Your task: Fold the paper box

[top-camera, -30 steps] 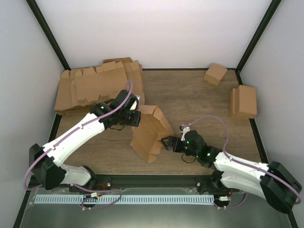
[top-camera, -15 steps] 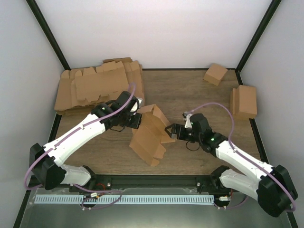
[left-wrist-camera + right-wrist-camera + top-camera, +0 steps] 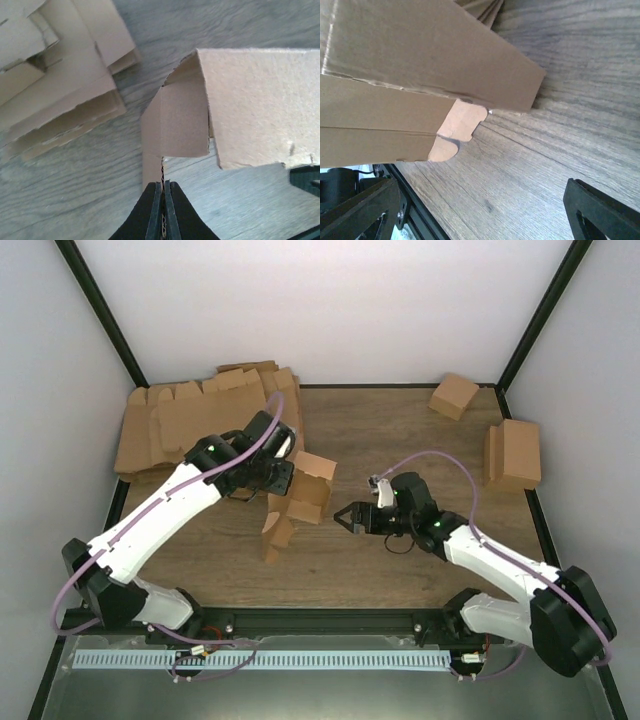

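The paper box [image 3: 300, 495] is a partly folded brown cardboard sheet held up over the table's middle, flaps hanging toward the near side. My left gripper [image 3: 285, 483] is shut on one thin cardboard edge; the left wrist view shows the pads [image 3: 163, 192] pinching that edge, with the box's panels [image 3: 250, 105] above. My right gripper [image 3: 342, 517] is open and empty, just right of the box and apart from it. In the right wrist view the box [image 3: 420, 60] fills the upper left, its tabbed flaps [image 3: 462, 122] hanging over bare wood between my open fingers [image 3: 600, 212].
A pile of flat brown blanks [image 3: 200, 420] lies at the back left, also in the left wrist view [image 3: 55, 85]. A small cube-like box [image 3: 453, 395] sits at the back right. A folded box [image 3: 513, 453] stands by the right wall.
My left gripper lifted and turned the box, which now stands narrower and further left. My right gripper moved up and now sits open beside the box.
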Tool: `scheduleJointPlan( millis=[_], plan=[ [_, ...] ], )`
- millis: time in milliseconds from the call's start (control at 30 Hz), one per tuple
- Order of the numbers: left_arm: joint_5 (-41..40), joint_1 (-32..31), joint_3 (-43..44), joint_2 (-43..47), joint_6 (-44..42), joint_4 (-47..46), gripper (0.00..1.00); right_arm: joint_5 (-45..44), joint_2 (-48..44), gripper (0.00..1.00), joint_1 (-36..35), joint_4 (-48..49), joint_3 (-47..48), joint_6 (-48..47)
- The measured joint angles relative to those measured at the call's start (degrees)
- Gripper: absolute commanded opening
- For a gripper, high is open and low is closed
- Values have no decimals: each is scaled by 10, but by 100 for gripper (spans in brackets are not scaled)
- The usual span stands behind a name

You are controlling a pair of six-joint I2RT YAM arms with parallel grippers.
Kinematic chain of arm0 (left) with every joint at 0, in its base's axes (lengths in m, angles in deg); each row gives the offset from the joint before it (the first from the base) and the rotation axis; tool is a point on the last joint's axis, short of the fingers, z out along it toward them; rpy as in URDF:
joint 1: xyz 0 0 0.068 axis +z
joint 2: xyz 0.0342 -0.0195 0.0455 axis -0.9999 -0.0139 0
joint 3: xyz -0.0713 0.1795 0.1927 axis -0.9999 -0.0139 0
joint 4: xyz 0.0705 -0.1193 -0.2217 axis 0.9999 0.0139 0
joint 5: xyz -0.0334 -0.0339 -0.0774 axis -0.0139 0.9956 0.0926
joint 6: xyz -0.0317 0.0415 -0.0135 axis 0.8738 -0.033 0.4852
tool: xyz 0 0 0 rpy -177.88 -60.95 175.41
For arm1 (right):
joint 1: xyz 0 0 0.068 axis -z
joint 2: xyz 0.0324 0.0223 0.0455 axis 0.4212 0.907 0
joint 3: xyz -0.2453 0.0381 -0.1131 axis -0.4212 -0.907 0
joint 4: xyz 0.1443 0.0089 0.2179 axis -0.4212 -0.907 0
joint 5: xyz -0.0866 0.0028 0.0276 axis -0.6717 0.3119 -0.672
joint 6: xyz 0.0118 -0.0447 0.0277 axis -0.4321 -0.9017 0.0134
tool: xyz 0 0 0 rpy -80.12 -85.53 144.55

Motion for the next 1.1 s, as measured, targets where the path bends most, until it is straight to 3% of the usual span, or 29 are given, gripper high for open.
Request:
scheduleJointPlan(
  millis=[300, 800, 1100],
  plan=[
    [-66, -5, -25, -16, 0, 22, 4, 9, 23, 97, 0, 12, -10, -2],
    [-33, -11, -90, 19, -2, -71, 4, -49, -38, 97, 0, -22, 14, 3],
    [-5, -12, -104, 28, -4, -96, 4, -22, -16, 78, 0, -21, 76, 21]
  ],
)
